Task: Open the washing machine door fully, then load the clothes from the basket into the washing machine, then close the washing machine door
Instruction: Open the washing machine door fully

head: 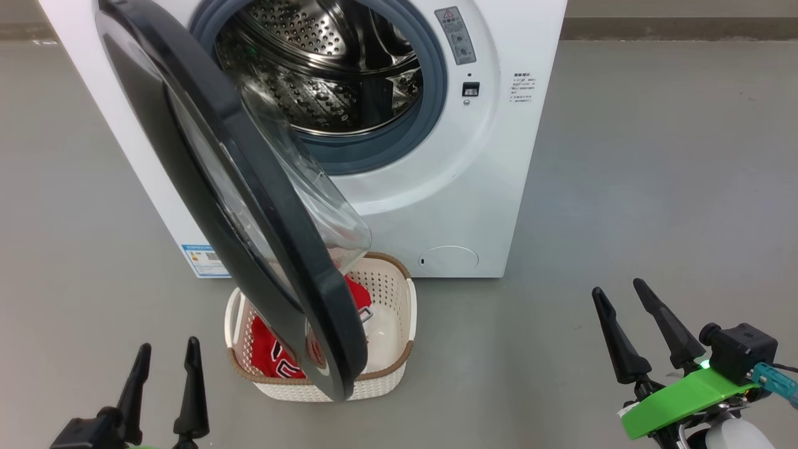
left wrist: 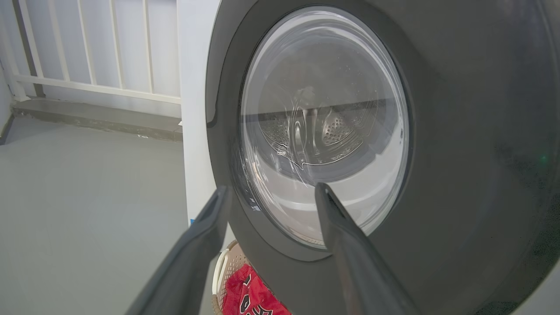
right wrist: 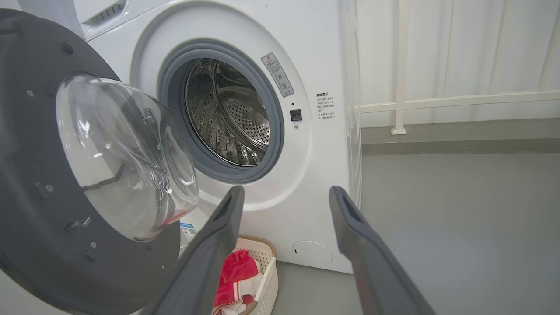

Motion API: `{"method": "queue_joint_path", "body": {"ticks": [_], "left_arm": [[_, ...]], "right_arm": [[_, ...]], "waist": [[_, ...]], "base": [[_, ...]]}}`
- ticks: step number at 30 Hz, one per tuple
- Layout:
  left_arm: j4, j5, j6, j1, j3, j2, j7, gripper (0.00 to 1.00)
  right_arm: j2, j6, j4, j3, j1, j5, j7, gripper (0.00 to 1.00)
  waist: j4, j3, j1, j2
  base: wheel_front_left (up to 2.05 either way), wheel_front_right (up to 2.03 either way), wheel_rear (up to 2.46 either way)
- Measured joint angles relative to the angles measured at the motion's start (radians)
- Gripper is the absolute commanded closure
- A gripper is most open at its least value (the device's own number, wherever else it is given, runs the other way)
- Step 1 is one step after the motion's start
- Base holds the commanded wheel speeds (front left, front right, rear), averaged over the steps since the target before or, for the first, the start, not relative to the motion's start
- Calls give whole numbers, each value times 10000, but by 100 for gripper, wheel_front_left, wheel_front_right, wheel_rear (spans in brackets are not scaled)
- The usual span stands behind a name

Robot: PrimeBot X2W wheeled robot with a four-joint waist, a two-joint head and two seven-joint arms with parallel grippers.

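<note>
Nearest, the left jaws stand wide and empty short of the basket [head: 381, 381] on its left, and the right jaws, equally wide and empty, well off to its right. That basket sits on the grey floor [head: 654, 187] holding the clothes [head: 271, 355], red cloth with some white. Over the basket hangs the washing machine door [head: 299, 268], swung open, its glass bowl above the clothes. Just behind the basket stands the washing machine [head: 499, 156], its steel drum in view.

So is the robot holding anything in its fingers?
No, nothing is held. Its left fingers and right fingers stand open and empty; the clothes lie in the basket.
</note>
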Motion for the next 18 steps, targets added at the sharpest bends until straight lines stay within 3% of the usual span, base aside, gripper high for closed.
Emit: {"method": "queue_joint_path", "body": {"ticks": [18], "left_arm": [[13, -4, 2, -7, 15, 0, 0, 0]], "right_arm": [[31, 0, -56, -63, -1, -203, 0, 0]], "waist": [[48, 70, 1, 0]], "base": [[0, 0, 0]]}}
